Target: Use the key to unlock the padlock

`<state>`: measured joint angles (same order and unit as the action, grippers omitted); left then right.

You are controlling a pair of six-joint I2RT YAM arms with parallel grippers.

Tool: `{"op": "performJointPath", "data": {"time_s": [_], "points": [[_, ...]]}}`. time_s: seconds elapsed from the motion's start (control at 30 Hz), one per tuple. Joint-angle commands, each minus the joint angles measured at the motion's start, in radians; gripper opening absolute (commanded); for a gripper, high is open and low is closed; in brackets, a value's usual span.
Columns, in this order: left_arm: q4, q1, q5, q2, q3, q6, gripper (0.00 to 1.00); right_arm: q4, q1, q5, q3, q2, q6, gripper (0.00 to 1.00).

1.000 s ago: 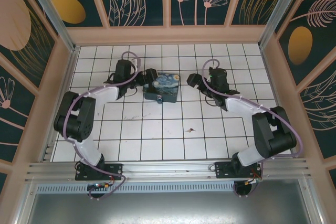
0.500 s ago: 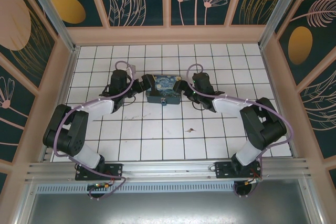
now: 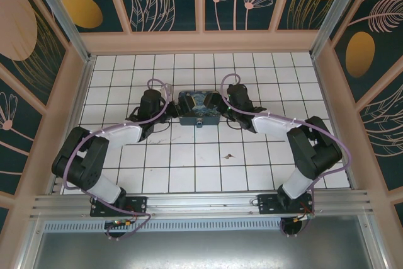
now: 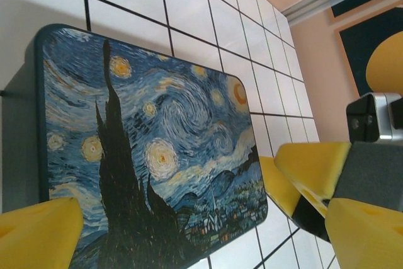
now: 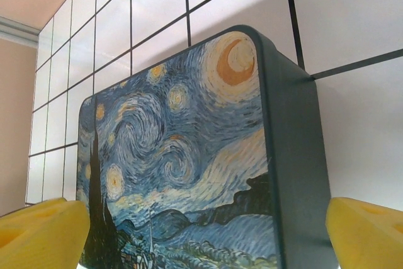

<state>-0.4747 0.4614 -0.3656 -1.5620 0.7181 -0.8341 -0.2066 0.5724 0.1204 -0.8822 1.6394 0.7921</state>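
The Starry-Night-painted box (image 3: 198, 105) sits at the back middle of the tiled floor. A tiny padlock (image 3: 198, 121) hangs at its front face, too small to make out in detail. The key (image 3: 228, 154), a thin brownish sliver, lies alone on a tile nearer the arms. My left gripper (image 3: 173, 106) is open at the box's left end, and its yellow fingers (image 4: 38, 234) straddle the painted lid (image 4: 157, 149). At the right end my right gripper (image 3: 219, 104) is open too, its fingers (image 5: 368, 234) flanking the box (image 5: 189, 155). Neither holds anything.
Pink walls (image 3: 60, 124) with metal posts enclose the white tiled floor (image 3: 189, 168). In the left wrist view the right gripper's yellow fingers (image 4: 308, 165) sit close beside the box's corner. An aluminium rail (image 3: 201, 203) runs along the near edge.
Both grippers have closed in on the box from either side, the right arm swinging left and forward. The box has turned a little and now sits square between them.
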Motion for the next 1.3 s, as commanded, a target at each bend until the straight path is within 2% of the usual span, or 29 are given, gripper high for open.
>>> {"op": "performJointPath", "data": {"time_s": [0.0,0.3,0.5,0.8,0.93,1.0,1.13,1.27], "points": [[-0.010,0.011,0.074,0.060,-0.021,-0.007,0.99,-0.014,0.007,-0.022,-0.023,0.006,0.017,0.97],[0.197,0.012,0.287,0.067,0.067,0.050,0.99,0.003,0.007,-0.028,-0.015,-0.009,0.018,0.97],[0.214,0.012,0.281,0.085,0.064,0.074,0.99,0.046,0.008,-0.050,0.036,-0.077,0.008,0.97],[0.261,0.012,0.258,0.181,0.041,0.118,0.99,0.237,0.047,-0.101,0.206,-0.296,0.007,0.92],[0.262,0.013,0.237,0.194,0.025,0.113,0.99,0.330,0.129,-0.131,0.247,-0.358,0.084,0.87],[0.257,0.011,0.225,0.193,0.019,0.109,0.99,0.396,0.190,-0.184,0.241,-0.369,0.142,0.85],[0.247,0.012,0.213,0.197,0.006,0.104,0.99,0.580,0.319,-0.315,0.200,-0.366,0.346,0.81],[0.237,0.011,0.219,0.205,-0.008,0.097,0.99,0.669,0.397,-0.382,0.209,-0.384,0.532,0.75]]}}
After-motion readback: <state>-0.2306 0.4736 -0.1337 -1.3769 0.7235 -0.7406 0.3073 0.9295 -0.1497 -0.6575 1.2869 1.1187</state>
